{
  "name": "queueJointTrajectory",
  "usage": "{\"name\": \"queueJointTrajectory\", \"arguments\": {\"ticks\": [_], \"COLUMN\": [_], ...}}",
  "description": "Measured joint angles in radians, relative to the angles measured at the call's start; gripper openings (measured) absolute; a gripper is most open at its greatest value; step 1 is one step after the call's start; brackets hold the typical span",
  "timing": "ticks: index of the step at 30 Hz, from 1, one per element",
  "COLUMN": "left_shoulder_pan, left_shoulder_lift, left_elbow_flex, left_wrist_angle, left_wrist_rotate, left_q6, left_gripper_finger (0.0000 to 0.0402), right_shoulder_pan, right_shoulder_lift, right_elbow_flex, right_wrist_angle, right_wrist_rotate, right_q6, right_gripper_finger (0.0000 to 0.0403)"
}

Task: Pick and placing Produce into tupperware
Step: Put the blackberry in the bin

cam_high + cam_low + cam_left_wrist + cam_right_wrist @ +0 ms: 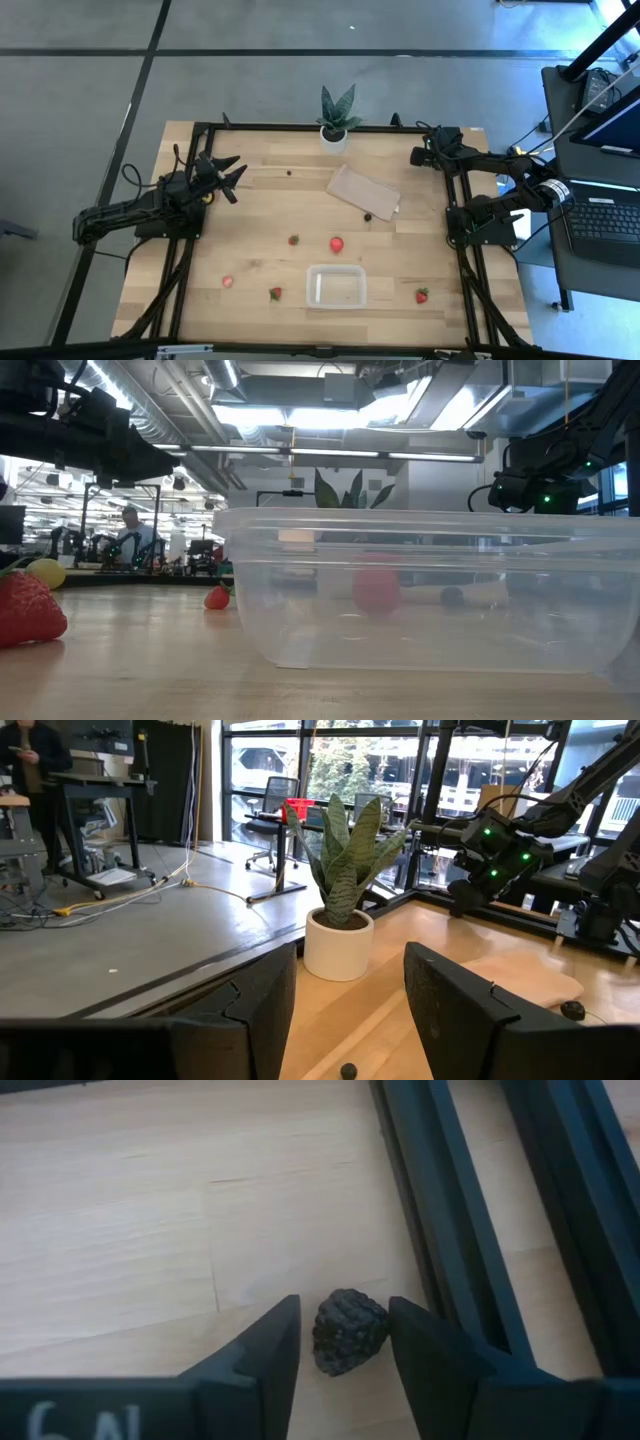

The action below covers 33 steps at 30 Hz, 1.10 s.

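My wooden table (250, 240), grey floor (80, 120) round it, potted plant (334, 122) at far edge, left hand (228, 177) open and empty, right hand (343, 1342) open astride a dark berry (349, 1331).

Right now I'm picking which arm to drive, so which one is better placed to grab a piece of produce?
Right. The right pincer is open with a dark berry between its fingers on the table. The left pincer is open over bare wood, facing the potted plant.

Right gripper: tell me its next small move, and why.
Probably close the right gripper on the dark berry: its open fingers already straddle the berry on the wood beside the black frame rail, and the tupperware holds no fruit yet.
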<state>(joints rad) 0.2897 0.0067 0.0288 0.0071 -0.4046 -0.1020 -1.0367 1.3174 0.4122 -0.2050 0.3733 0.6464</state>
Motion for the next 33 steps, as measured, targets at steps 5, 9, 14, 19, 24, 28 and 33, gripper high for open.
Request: {"name": "queueJointTrajectory", "arguments": {"ticks": [5, 9, 14, 19, 24, 28, 33], "left_shoulder_pan": [0.0, 0.0, 0.0, 0.0, 0.0, 0.0, 0.0], "left_shoulder_lift": [0.0, 0.0, 0.0, 0.0, 0.0, 0.0, 0.0], "left_elbow_flex": [0.0, 0.0, 0.0, 0.0, 0.0, 0.0, 0.0], "left_wrist_angle": [0.0, 0.0, 0.0, 0.0, 0.0, 0.0, 0.0], "left_wrist_rotate": [0.0, 0.0, 0.0, 0.0, 0.0, 0.0, 0.0], "left_q6": [0.0, 0.0, 0.0, 0.0, 0.0, 0.0, 0.0], "left_gripper_finger": [0.0179, 0.0179, 0.0179, 0.0179, 0.0179, 0.0179, 0.0179], "right_shoulder_pan": [0.0, 0.0, 0.0, 0.002, 0.012, 0.012, 0.012], "right_shoulder_lift": [0.0, 0.0, 0.0, -0.001, -0.001, -0.001, -0.001], "right_elbow_flex": [0.0, 0.0, 0.0, 0.0, 0.0, 0.001, 0.001], "right_wrist_angle": [-0.001, -0.004, -0.006, -0.005, -0.007, -0.008, -0.008], "right_wrist_rotate": [-0.01, -0.018, -0.021, -0.025, -0.024, -0.024, -0.025], "right_q6": [0.0, -0.002, -0.003, 0.004, 0.001, 0.0, -0.002], "right_gripper_finger": [0.0145, 0.0139, 0.0136, 0.0126, 0.0109, 0.0102, 0.01]}}
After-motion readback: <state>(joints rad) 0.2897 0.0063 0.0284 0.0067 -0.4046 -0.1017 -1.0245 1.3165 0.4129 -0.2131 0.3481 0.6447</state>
